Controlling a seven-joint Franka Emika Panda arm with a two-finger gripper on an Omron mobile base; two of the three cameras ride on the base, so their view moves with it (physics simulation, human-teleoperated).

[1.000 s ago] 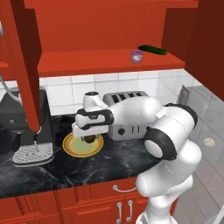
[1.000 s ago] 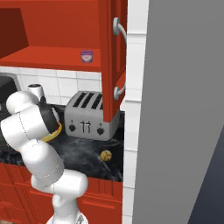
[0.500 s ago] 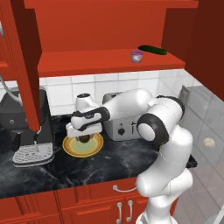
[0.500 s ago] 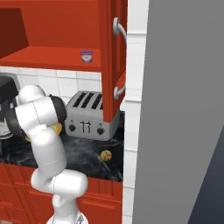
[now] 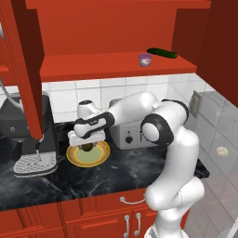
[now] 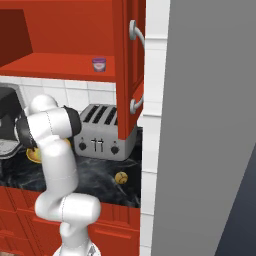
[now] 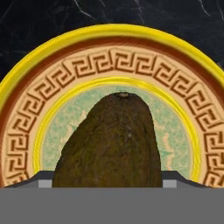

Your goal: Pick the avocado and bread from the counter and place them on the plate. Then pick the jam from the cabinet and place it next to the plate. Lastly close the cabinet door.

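On the far left of the left base view a tall flat red cabinet door (image 5: pixel 28 69) stands swung open in front of a dark coffee machine (image 5: pixel 23 135). Just right of that machine, on the black white-veined desk (image 5: pixel 93 181), lies the round shallow plate (image 5: pixel 100 155) with a yellow-orange rim and pale green centre; in the hand view its rim (image 7: pixel 26 65) carries a brown ring and a tan band of angular key pattern around the mottled green middle. The white arm's hand (image 5: pixel 87 142) hangs low over the plate, and between its fingers sits the avocado (image 5: pixel 86 147), a small dark brown-olive lump. Seen from the hand camera the avocado (image 7: pixel 111 144) is rough-skinned and egg-shaped, narrowing to a small stem scar at its far end, and it lies over the green centre. The fingers stand apart on either side of it; whether they press on it or it rests free on the plate I cannot tell. Further right a silver toaster (image 5: pixel 132 135) stands against the white tiled wall. Above, on the red inner shelf of the red wall cabinet (image 5: pixel 111 65), the tiny lilac-purple jam jar (image 5: pixel 145 59) with a darker top stands just beside a long dark-green vegetable (image 5: pixel 161 53). In the right base view the small golden-tan bread (image 6: pixel 121 177) lies on the desk in front of the toaster, well apart from the plate.
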